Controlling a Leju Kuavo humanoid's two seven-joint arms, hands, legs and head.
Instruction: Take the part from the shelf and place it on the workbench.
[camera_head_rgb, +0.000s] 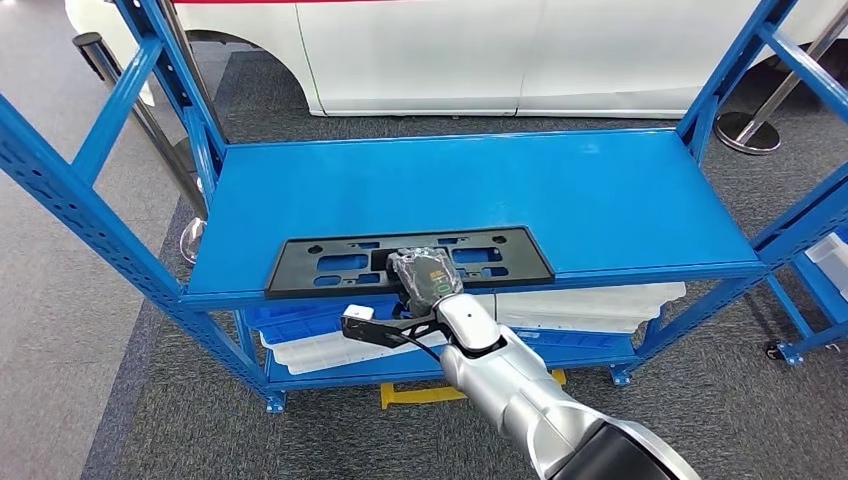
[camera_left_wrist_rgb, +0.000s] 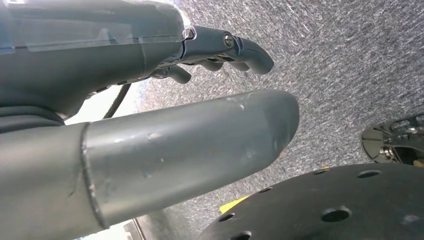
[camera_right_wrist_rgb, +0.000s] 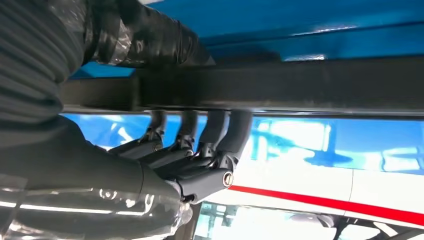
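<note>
The silver right arm rises from the bottom of the head view, and its right hand grips the near long edge of the part, a flat black frame with cut-outs. In the right wrist view the dark fingers hook over one face of the frame's edge while the wrapped thumb presses the other face, so the hand is clamped on the part.

The part lies flat on the blue shelf, along the shelf's front lip. Its long axis runs side to side across the hand, stretching out to both sides of the grip, slightly farther to the robot's left.

Beyond the hand, the shelf deck stretches back toward a white car body. Blue uprights flank the shelf on both sides of the hand. Below the hand, on the lower level, sit pale trays and a blue bin.

The left hand hangs over grey carpet, fingers curled loosely with nothing in them.
</note>
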